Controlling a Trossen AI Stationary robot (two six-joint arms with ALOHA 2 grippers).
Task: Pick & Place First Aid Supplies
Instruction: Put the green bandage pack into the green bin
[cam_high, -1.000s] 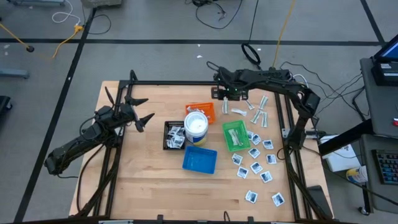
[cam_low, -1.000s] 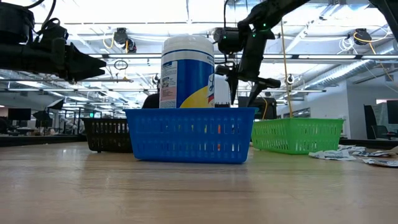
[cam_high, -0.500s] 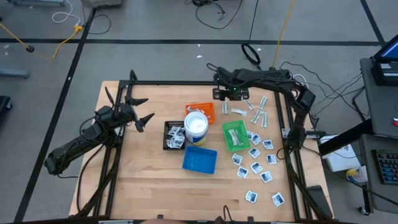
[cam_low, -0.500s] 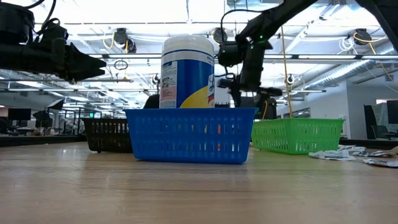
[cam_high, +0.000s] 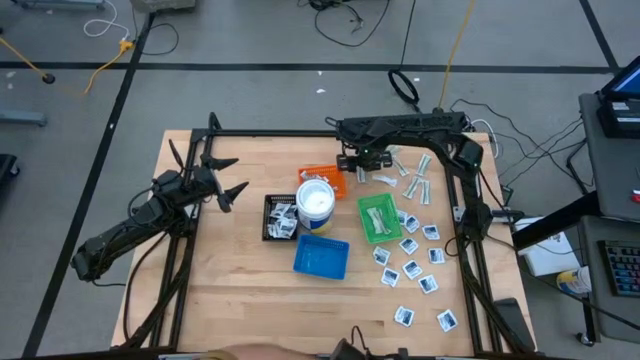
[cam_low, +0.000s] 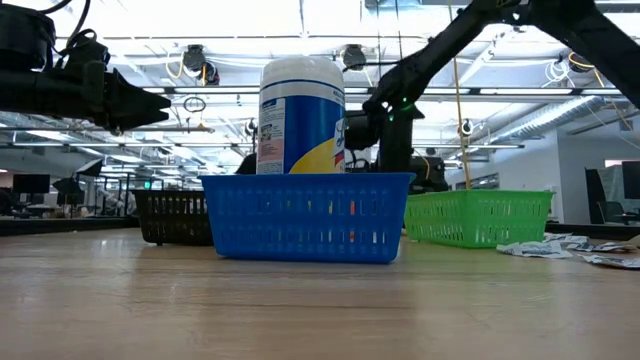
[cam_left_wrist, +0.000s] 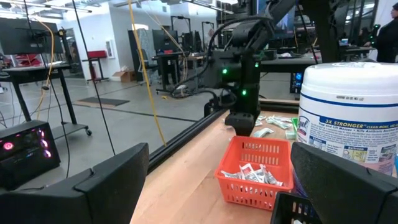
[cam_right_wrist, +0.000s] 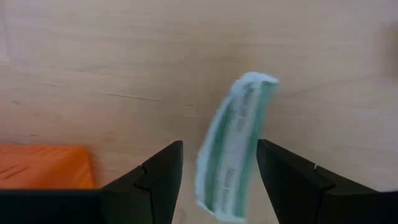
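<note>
Our right gripper (cam_right_wrist: 214, 180) hangs at the far edge of the bench (cam_high: 240, 290), just past the orange tray (cam_high: 330, 176). Its jaws are half open, over a wrapped strip (cam_right_wrist: 233, 143) lying on the bench, long side pointing away. The tray lies toward 7 o'clock. Our left gripper (cam_high: 228, 180) waits at 9 o'clock, wide open and empty.

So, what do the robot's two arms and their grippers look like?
Both arms are dark, almost black, built of slim jointed links. The left gripper ends in two pointed, tapering black fingers. The right gripper shows small green lights on its wrist, and its fingers are broad, matt black wedges. Thin dark cables run along the right arm.
</note>
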